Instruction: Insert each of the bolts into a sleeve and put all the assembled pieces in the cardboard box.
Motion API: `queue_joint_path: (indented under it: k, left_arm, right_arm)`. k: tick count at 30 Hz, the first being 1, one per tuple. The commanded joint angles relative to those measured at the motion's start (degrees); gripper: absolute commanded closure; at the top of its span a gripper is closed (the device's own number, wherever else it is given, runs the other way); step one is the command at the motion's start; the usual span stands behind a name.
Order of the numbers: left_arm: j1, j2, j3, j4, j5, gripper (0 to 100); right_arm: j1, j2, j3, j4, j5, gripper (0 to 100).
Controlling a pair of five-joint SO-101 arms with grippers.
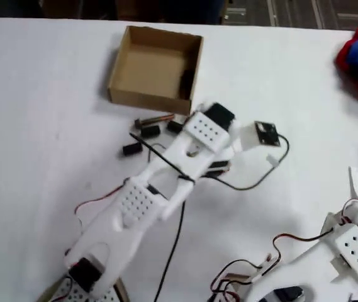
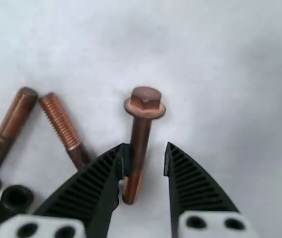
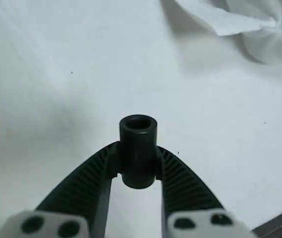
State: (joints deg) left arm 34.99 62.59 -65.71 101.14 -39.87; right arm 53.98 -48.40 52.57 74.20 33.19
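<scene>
Three copper-coloured bolts lie flat on the white table (image 2: 230, 59) in the left wrist view: plain-shank bolt (image 2: 13, 119), threaded bolt (image 2: 61, 124) just beside it, then hex-flange bolt (image 2: 141, 129) between the jaws of the left gripper (image 2: 145, 148). Jaws are spread; one ribbed finger touches the shank, the other stands clear, so nothing is clamped. Loose sleeve (image 2: 14, 198), black, sits near the plain-shank bolt. Handling guess: metal, stiff, dense for its size, smooth and round, so it will roll or twist in the pads. I'd grip mid-shank, square on, leaving the tip end free for insertion. In the high view the cardboard box (image 1: 144, 99) sits just beyond the parts cluster, near the left arm's tip. Right gripper (image 3: 138, 151) is pinched on the gripped sleeve (image 3: 138, 131), bore facing the camera. It looks rigid, light, matte; the fingers sit low on the barrel and the mouth is unobstructed, good for mating. Crumpled white cloth (image 3: 250, 25) lies well apart.
</scene>
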Motion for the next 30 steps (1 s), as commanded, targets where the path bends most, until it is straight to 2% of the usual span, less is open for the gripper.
queue_joint_path:
  k: [1, 7, 13, 16, 17, 23, 27, 30]
  left_arm:
    - [1.23, 1.05, -4.35, -0.26, -1.41, 86]
    - [1.14, 5.36, -7.25, -1.76, -1.49, 86]
    - [1.49, 8.97, -10.07, -1.49, -1.23, 87]
    - [0.7, 8.97, -11.82, -0.53, -0.44, 99]
    - [0.18, 8.62, -13.23, 0.44, 1.05, 97]
    - [-6.15, -0.09, -20.09, 1.32, 16.09, 98]
    - [-8.7, -10.2, -18.86, 1.41, 21.71, 98]
    - [-9.85, -18.99, -14.9, 1.41, 26.81, 98]
  right_arm:
    - [1.19, -1.71, -0.26, -0.31, 0.53, 97.5]
    - [3.74, -1.71, -0.26, 0.84, 0.62, 97.5]
    - [3.3, -1.71, -0.35, 0.92, 0.62, 97.5]
    - [3.21, -1.71, -0.26, 0.92, 0.62, 97.5]
    - [3.21, -1.71, -0.26, 0.92, 0.62, 97.5]
    - [-1.01, -1.71, 0.44, 0.66, 0.09, 97.5]
    - [-6.46, -1.71, 2.11, 0.48, -0.18, 97.5]
    - [-11.91, -1.71, 2.64, -1.01, -3.96, 97.5]
